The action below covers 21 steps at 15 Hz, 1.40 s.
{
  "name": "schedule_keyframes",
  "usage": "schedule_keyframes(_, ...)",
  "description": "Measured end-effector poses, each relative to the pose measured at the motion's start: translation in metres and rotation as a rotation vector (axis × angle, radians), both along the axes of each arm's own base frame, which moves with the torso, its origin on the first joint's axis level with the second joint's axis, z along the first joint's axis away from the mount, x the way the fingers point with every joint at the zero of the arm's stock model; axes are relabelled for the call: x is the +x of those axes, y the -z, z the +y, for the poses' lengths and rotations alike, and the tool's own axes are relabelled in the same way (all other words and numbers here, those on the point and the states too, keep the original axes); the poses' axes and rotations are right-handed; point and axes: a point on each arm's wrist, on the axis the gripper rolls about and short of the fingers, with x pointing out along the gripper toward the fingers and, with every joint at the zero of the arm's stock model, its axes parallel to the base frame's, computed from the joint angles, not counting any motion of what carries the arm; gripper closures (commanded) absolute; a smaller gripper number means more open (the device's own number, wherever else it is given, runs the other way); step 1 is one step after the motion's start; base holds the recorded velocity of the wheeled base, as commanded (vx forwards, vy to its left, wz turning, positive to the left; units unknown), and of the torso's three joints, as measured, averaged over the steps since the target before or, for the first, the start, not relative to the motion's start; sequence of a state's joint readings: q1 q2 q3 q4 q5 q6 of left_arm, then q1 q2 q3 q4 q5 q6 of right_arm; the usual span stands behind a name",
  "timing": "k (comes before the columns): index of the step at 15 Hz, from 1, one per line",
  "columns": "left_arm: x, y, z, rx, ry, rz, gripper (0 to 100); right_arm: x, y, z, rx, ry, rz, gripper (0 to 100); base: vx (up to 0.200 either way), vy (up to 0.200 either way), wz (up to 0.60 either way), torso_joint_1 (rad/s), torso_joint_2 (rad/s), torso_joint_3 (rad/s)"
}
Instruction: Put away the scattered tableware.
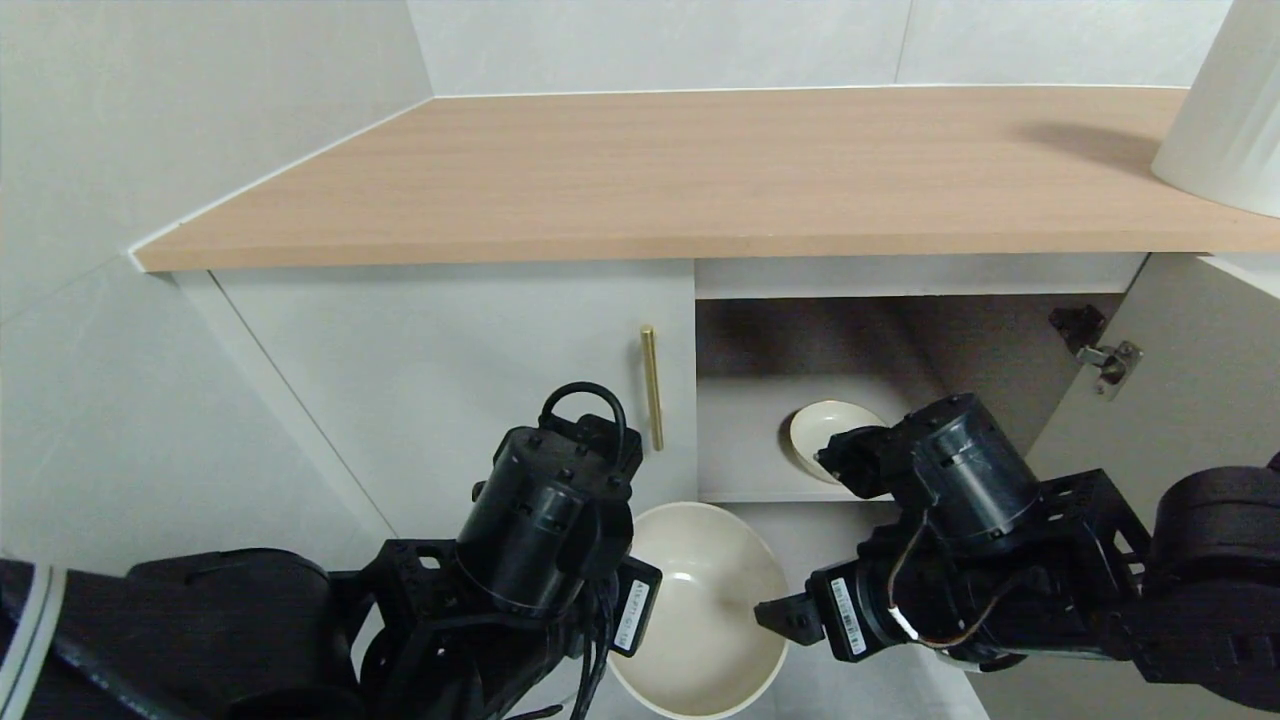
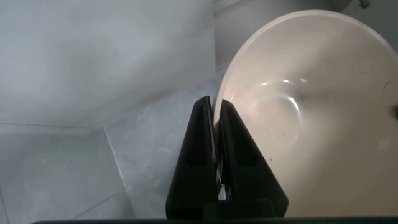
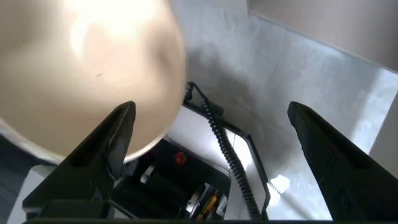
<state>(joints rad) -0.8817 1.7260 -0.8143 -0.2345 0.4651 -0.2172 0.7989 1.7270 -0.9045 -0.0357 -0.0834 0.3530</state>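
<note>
Left pincer [image 2: 215, 107] seemingly tight on bowl [image 2: 311, 106] rim

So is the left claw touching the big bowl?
Touching. In the left wrist view, the left gripper is clamped on the rim of the big bowl, with one finger on each side and no gap.

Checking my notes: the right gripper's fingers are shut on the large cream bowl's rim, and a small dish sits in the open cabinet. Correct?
No: the left gripper has its fingers shut on the rim of the large cream bowl, as the left wrist view shows. The small dish does sit in the open cabinet.
</note>
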Motion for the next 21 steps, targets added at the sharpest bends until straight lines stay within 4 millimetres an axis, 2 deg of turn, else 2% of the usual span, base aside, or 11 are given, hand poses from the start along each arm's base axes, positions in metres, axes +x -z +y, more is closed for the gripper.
schedule_keyframes(3, -0.0019, -0.0001, -0.0006, 0.0, 0.007, 0.0, 100, 0.0033, 0.0014, 0.0033, 0.021, 0.009, -0.009, 0, 0.0, 0.0, 0.0, 0.0, 0.0, 0.0)
schedule_keyframes(4, -0.0022, -0.0002, -0.0008, -0.001, 0.008, 0.0, 100, 0.0038, 0.0026, 0.0039, 0.024, 0.015, -0.004, 100, 0.0, 0.0, 0.0, 0.0, 0.0, 0.0)
schedule_keyframes(16, -0.0037, 0.0, -0.0012, 0.001, 0.014, 0.001, 100, 0.0044, 0.0053, 0.0059, 0.027, 0.016, 0.007, 100, 0.0, 0.0, 0.0, 0.0, 0.0, 0.0)
schedule_keyframes(17, -0.0039, 0.0001, -0.0013, 0.002, 0.015, 0.002, 0, 0.0043, 0.0053, 0.006, 0.026, 0.017, 0.006, 100, 0.0, 0.0, 0.0, 0.0, 0.0, 0.0)
schedule_keyframes(21, -0.0039, 0.0, -0.0009, 0.002, 0.011, 0.001, 0, 0.0043, 0.0062, 0.0054, 0.02, 0.019, 0.01, 100, 0.0, 0.0, 0.0, 0.0, 0.0, 0.0)
